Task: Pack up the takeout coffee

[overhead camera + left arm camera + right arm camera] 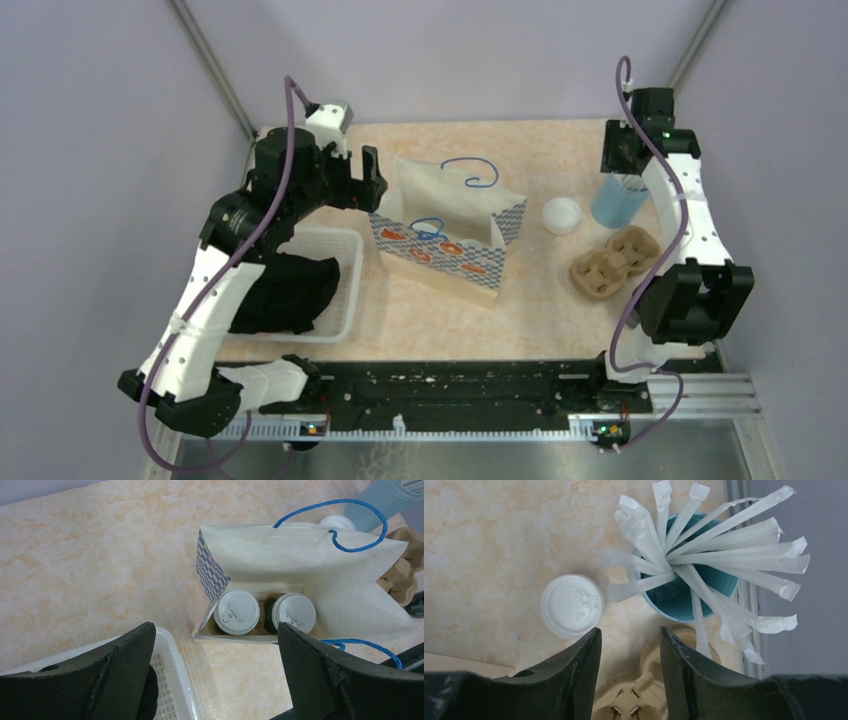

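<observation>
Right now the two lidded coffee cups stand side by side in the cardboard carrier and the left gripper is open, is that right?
Not quite: the two lidded coffee cups stand side by side inside the paper bag, not the cardboard carrier, as the left wrist view shows. The left gripper is open.

A blue cup (676, 602) of wrapped straws (729, 555) stands beside a loose white lid (572, 605) and a cardboard carrier (612, 262).

Bright, even diffuse light, soft faint shadows, top view slightly soft, wrist views crisp
</observation>
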You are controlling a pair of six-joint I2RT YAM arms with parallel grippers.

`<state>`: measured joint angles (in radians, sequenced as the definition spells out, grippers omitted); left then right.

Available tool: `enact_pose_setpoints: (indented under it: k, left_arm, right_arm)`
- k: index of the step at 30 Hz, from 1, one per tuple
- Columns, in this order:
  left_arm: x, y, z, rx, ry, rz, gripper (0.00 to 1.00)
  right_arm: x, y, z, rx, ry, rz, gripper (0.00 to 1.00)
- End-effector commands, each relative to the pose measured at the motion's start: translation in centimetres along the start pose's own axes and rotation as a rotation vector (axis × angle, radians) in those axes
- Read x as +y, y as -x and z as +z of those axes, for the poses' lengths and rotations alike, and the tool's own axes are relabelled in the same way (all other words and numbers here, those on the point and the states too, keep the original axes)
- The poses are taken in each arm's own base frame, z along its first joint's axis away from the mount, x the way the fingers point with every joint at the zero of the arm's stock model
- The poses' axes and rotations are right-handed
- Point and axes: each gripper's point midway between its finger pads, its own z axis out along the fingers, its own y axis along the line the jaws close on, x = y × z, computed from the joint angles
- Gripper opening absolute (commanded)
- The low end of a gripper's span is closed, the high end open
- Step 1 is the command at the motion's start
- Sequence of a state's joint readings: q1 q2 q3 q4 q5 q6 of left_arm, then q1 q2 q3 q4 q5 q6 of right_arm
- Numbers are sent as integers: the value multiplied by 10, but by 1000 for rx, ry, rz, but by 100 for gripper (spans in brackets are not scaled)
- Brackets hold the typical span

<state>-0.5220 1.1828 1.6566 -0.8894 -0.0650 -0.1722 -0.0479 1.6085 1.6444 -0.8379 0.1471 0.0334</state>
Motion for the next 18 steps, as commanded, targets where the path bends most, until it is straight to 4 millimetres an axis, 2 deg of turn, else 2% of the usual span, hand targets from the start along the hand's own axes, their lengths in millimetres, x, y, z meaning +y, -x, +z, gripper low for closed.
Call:
enact_pose_setpoints:
  k: [1, 4, 11, 18]
  left_arm:
    - [0, 6, 7, -31, -1, 22, 98]
    - [0, 6, 10, -27, 3, 25, 98]
    - [1, 5, 12, -20, 11, 30, 98]
    - [4, 6, 11, -23, 25, 35, 98]
  right_arm:
    - [6, 17, -1, -50, 5, -142, 47]
    - [3, 14, 9, -27, -53, -187, 47]
    - [17, 17, 24, -14, -142, -303, 30]
    - [10, 24, 27, -7, -208, -306, 29]
